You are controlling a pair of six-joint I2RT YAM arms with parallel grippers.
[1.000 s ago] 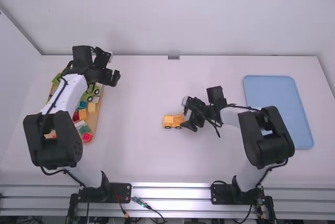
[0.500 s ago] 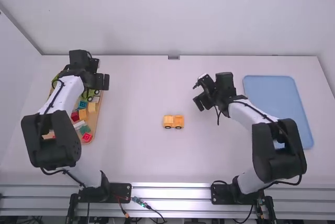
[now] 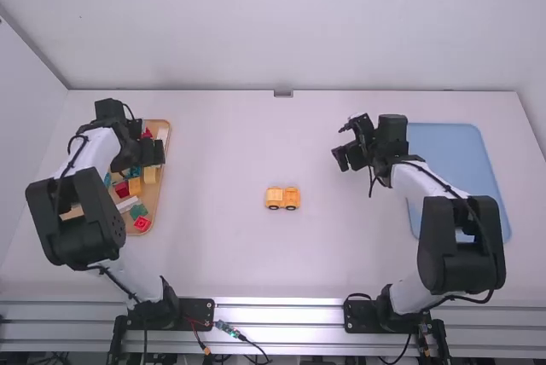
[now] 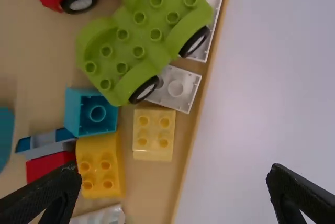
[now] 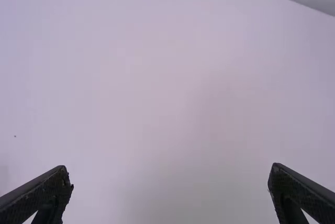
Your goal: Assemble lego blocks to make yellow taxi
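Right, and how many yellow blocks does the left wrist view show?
2, both in the wooden tray: a paler block and a deeper yellow block beside it. More may be hidden.

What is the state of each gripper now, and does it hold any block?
Left gripper: open, holding nothing, above the block tray.
Right gripper: open, holding nothing, over the table.

Bright, diffuse light with faint, soft-edged shadow on the white table (image 5: 172, 182)
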